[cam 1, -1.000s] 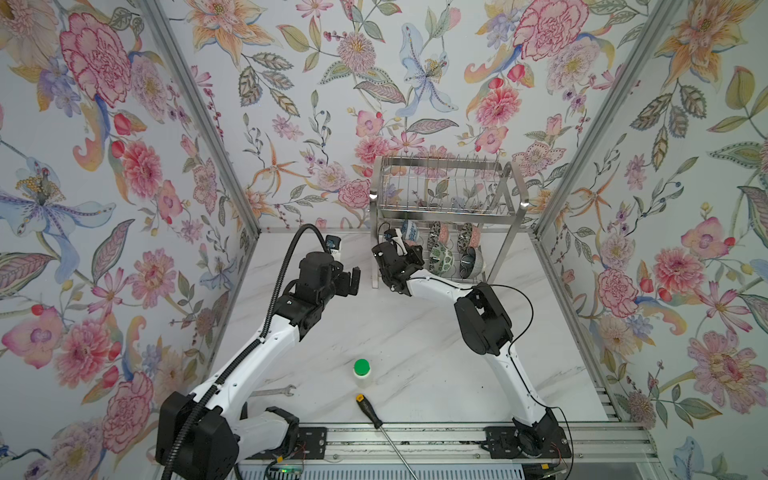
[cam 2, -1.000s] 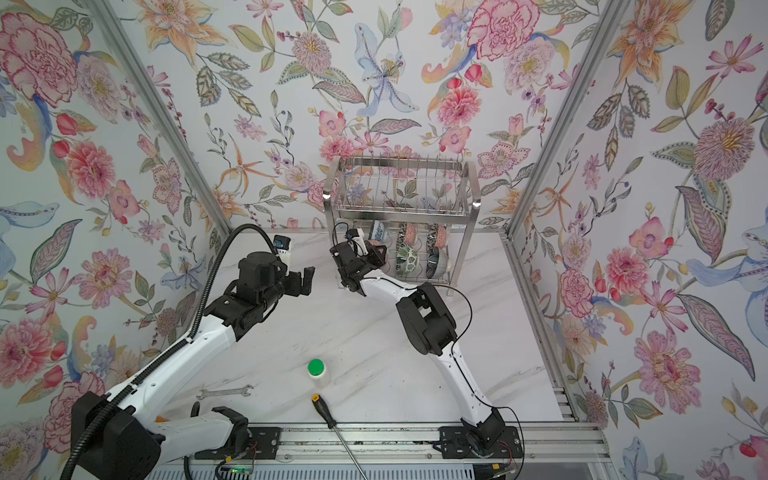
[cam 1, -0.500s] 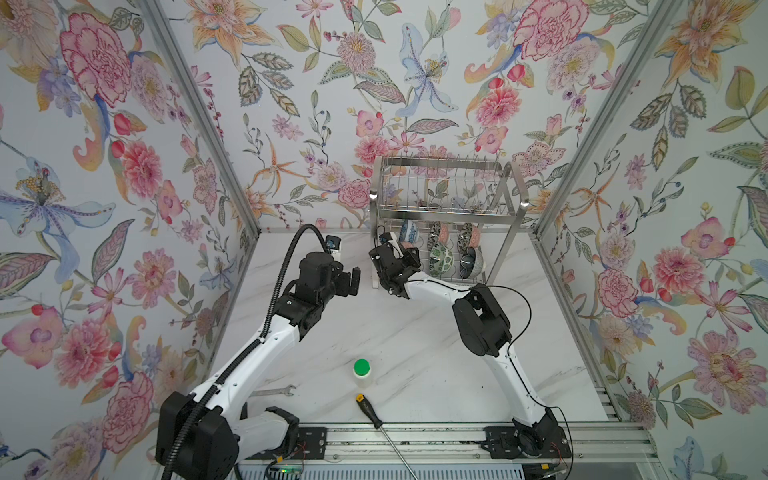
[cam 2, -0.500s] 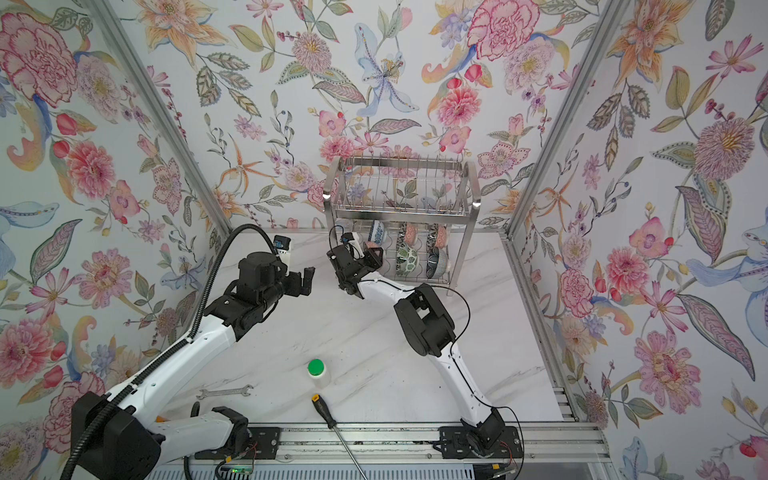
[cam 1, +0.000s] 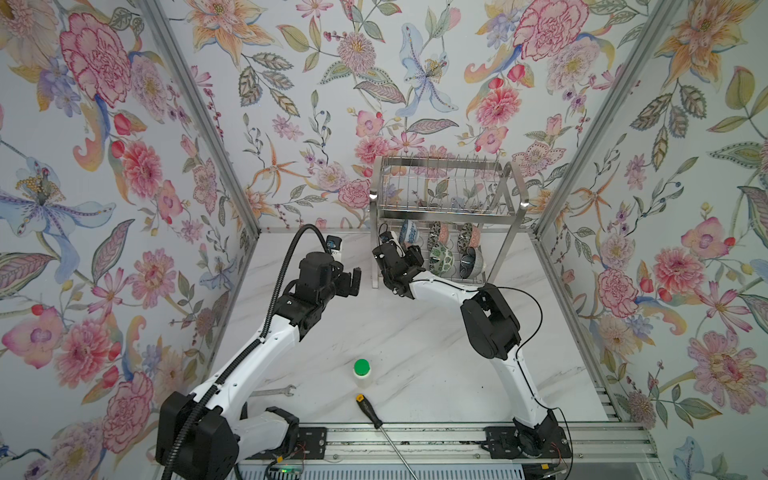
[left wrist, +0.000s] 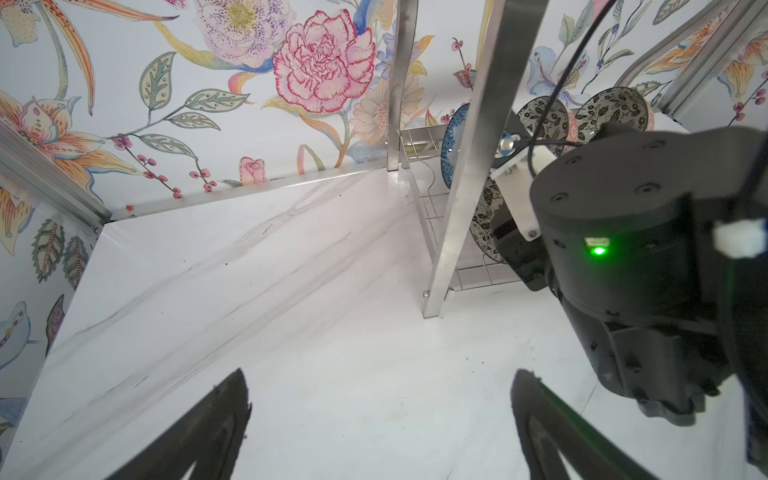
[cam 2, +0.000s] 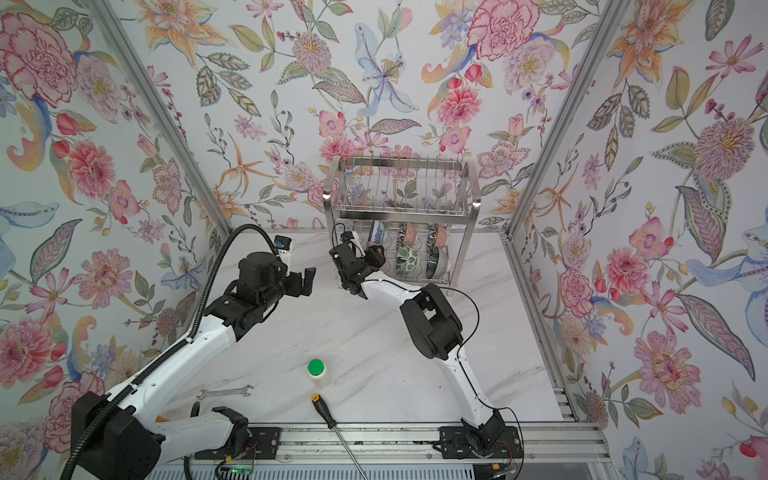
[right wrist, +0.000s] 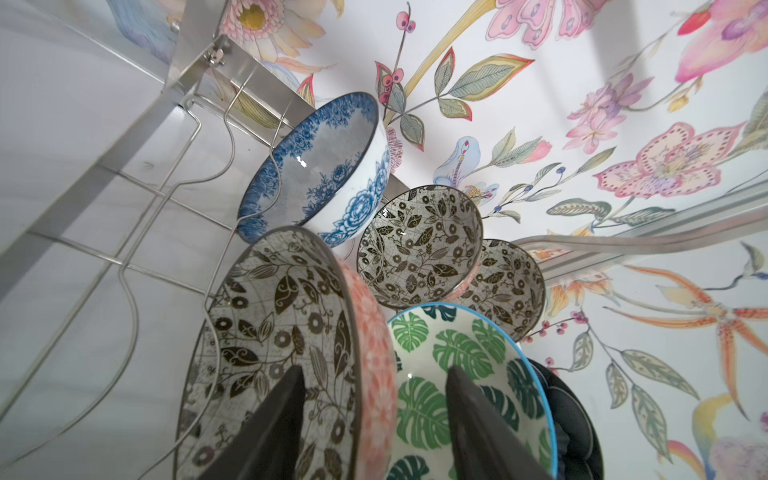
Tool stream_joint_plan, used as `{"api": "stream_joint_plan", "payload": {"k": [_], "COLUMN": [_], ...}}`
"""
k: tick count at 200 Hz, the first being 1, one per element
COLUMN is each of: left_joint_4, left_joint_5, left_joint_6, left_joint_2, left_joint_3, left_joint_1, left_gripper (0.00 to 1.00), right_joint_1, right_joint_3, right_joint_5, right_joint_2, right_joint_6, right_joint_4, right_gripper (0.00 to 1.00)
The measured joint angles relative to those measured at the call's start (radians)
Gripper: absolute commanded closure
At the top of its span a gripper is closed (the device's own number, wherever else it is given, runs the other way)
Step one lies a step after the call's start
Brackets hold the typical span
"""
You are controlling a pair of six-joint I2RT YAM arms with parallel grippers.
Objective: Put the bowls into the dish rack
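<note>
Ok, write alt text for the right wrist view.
The right gripper, jaws open, straddles the rim of a black-and-white floral bowl standing on edge in the dish rack. Beside it sit a green leaf bowl, a blue floral bowl and two more black-and-white bowls, against flowered wallpaper.

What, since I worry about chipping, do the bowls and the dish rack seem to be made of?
The bowls: likely glazed ceramic with a glossy finish, going by the sharp light glints on their patterned insides. The dish rack: polished metal, probably stainless steel, going by its mirror-bright flat legs and thin bent wire shelf.
</note>
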State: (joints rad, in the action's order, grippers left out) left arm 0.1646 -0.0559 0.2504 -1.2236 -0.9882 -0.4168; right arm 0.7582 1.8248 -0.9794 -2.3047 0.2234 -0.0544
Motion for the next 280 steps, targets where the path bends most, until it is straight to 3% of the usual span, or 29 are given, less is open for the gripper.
{"api": "stream_joint_plan", "payload": {"k": [21,70,144,186,212,231,257,280], "left_joint_4": [0.0,0.0,-0.011,-0.058,-0.169,-0.294,-0.587,-0.797], "left_joint_5": [0.0,0.001,0.0,-0.009,-0.058,-0.137,-0.273,-0.408], "left_joint_6": [0.0,0.0,0.0,-0.002,-0.011,-0.033,-0.101,-0.178], "left_joint_2": [0.0,0.0,0.002,0.061,0.146,0.2,0.228,0.153], "left_joint_3": [0.0,0.0,0.018,0.085,0.189,0.293,0.512,0.647], "left_joint_1": [0.0,0.0,0.0,0.0,0.0,0.0,0.0,0.002], "left_gripper": [0.01,0.01,0.01,0.01,0.01,0.01,0.01,0.01], "right_joint_1": [0.0,0.0,0.0,-0.007,-0.055,-0.163,-0.316,-0.37], "right_joint_3": [-0.022,-0.143,-0.428,-0.669,-0.885,-1.056,-1.234,-1.333], "right_joint_5": [0.039,0.155,0.337,0.462,0.566,0.622,0.581,0.534], "right_joint_2": [0.043,0.147,0.348,0.585,0.832,1.049,1.285,1.331], "right_joint_6": [-0.019,-0.043,-0.039,-0.006,-0.022,-0.069,-0.105,-0.108], "right_joint_4": [0.001,0.044,0.228,0.348,0.405,0.449,0.491,0.521], "right_gripper": [0.31,0.0,0.01,0.01,0.01,0.01,0.01,0.01]}}
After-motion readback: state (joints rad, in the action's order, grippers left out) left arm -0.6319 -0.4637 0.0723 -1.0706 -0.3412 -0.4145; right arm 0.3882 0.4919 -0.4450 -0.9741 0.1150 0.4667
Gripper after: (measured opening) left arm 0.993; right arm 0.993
